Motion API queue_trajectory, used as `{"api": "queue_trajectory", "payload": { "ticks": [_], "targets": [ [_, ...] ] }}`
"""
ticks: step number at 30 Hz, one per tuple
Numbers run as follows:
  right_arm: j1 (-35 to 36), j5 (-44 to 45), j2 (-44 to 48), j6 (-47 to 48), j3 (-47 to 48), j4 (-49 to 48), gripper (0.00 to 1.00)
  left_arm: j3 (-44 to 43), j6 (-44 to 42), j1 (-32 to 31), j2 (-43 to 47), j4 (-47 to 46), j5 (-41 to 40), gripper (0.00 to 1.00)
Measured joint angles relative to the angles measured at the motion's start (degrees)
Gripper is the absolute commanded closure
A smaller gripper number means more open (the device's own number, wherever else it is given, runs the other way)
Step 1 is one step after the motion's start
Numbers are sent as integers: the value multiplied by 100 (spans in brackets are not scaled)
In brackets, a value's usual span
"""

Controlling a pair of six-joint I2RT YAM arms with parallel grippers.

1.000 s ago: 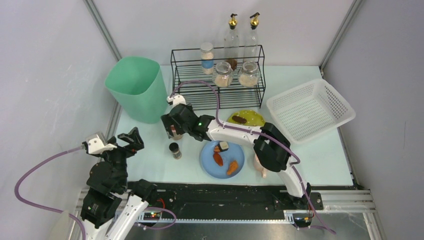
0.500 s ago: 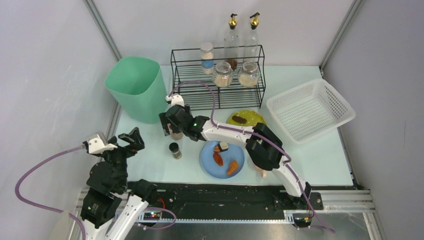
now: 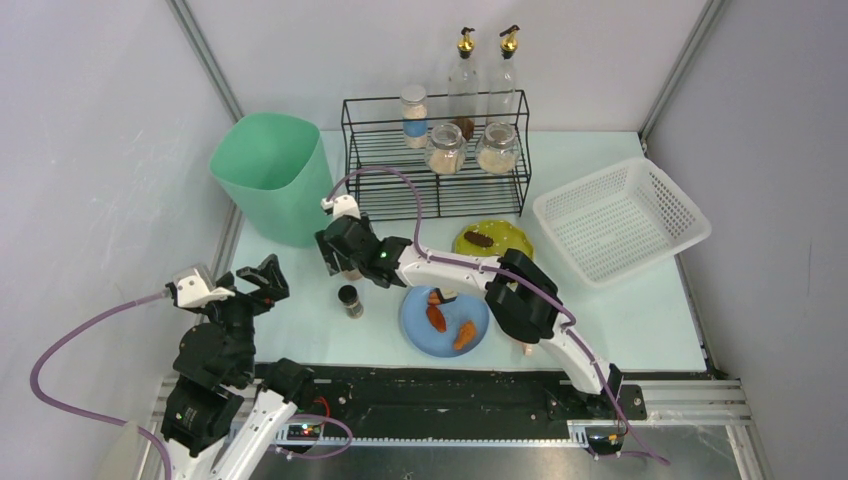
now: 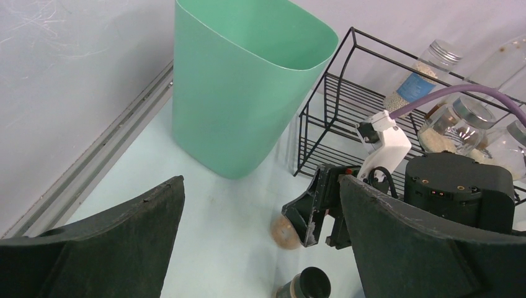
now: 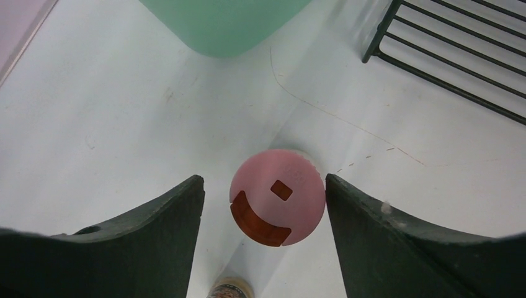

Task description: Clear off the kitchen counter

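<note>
Saw one kitchen counter, pale and flat, lying under everything else. Counted two grippers. Found the left gripper at the near left, jaws spread wide with nothing between. Found the right gripper out over the middle left, jaws spread on both sides of one pink-topped shaker, with a small gap on each side, not pinching.

Saw that shaker standing upright on the counter, near the bin. Counted one small dark-lidded jar close by, upright too. Counted one green bin at the far left. Counted one black wire rack at the back, just beside the bin.

Counted three jars on the rack: one tall blue-label jar, the left round jar and the right round jar. Counted two gold-topped bottles behind those: the left bottle and the right bottle. Counted one white slatted basket at the right.

Counted two plates. Saw one brown bit on the yellow-green plate. Saw three bits on the blue plate: the left orange piece, the right orange piece and one black-and-white piece.
</note>
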State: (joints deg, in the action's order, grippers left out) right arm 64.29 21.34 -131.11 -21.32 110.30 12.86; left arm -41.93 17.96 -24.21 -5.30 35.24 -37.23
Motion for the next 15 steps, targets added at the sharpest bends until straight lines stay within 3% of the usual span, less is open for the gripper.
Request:
{"api": "queue_trajectory", "payload": {
  "ticks": [15],
  "targets": [
    [44,188,-90,374,24,-118,54,0,0,0,0,0,2,2]
  ]
}}
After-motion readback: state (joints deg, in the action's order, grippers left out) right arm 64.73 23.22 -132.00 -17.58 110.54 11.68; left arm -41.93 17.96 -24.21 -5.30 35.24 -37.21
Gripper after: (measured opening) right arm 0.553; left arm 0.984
